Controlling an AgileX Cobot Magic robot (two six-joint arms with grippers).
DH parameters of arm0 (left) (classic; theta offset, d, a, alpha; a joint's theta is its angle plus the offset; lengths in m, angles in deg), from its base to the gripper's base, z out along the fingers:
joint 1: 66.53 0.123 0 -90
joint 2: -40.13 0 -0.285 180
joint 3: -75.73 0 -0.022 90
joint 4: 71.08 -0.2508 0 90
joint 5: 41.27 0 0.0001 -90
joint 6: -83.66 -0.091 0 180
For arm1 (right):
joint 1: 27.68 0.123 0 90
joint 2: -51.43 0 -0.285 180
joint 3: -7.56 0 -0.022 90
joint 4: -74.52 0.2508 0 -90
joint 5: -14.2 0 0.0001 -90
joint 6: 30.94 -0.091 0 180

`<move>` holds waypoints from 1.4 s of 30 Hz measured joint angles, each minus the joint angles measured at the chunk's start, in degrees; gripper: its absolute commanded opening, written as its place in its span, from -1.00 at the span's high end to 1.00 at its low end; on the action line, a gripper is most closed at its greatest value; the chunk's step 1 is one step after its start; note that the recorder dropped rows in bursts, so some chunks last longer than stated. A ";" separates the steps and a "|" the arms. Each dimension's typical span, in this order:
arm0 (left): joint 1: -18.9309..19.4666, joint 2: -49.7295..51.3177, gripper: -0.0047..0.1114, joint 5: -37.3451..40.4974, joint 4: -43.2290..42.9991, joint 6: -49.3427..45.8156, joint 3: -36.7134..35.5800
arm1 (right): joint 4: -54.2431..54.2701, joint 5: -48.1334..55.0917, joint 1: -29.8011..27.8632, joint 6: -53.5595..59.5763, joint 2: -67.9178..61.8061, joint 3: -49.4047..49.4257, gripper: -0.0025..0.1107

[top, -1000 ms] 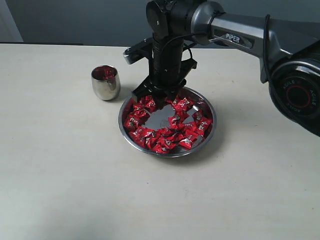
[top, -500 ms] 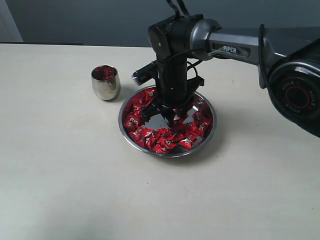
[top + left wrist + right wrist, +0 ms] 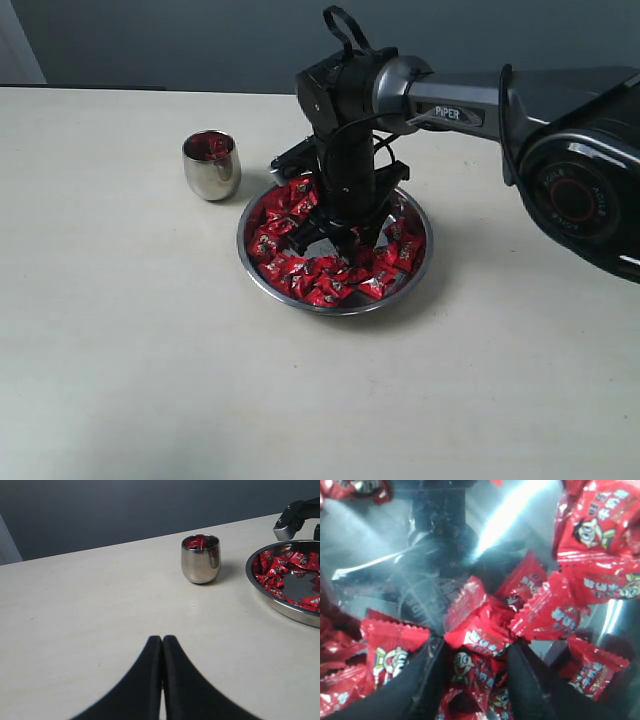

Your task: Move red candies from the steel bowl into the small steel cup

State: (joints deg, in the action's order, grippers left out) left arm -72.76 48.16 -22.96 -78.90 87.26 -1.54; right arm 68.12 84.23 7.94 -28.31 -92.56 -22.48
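Observation:
The steel bowl [image 3: 340,309] sits mid-table, ringed with several red candies [image 3: 285,268]. My right gripper [image 3: 338,235] reaches down into the bowl's middle. In the right wrist view the right gripper [image 3: 477,652] is open, its dark fingers [image 3: 432,675] straddling a heap of red candies [image 3: 477,667] on the shiny bottom. The small steel cup [image 3: 211,165] stands left of the bowl with red wrappers showing inside. The left wrist view shows my left gripper [image 3: 162,639] shut and empty, low over the table, well short of the cup [image 3: 200,560] and the bowl [image 3: 285,609].
The right arm [image 3: 470,100] stretches in from the right above the bowl's far rim. The pale table [image 3: 150,350] runs wide to the left and front of the bowl. A dark wall lies behind the table's far edge.
My right gripper has moved from the bowl's far part toward its middle and dropped lower among the candies. The cup and left gripper have stayed put.

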 measured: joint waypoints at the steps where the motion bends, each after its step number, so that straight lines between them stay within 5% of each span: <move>1: 0.00 0.00 0.91 0.00 0.00 0.00 0.00 | 0.00 0.00 0.00 0.00 0.06 0.00 0.30; 12: 0.00 0.00 0.91 0.00 0.00 0.00 0.00 | -0.51 -0.10 0.00 0.00 0.06 0.00 0.97; 32: 0.00 0.00 0.91 0.00 0.00 0.00 0.00 | 10.42 -1.90 0.00 5.29 6.52 0.00 0.97; 39: 0.00 0.00 0.91 0.00 0.00 0.00 0.00 | 10.91 -2.61 0.00 7.50 6.52 0.00 0.39; 42: 0.00 0.00 0.91 0.00 0.00 0.00 0.00 | 11.02 -2.49 0.00 7.71 6.52 0.00 0.35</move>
State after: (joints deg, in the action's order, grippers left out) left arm -72.76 48.16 -22.96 -78.90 87.26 -1.54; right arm 79.14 81.74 7.94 -20.60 -86.04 -22.48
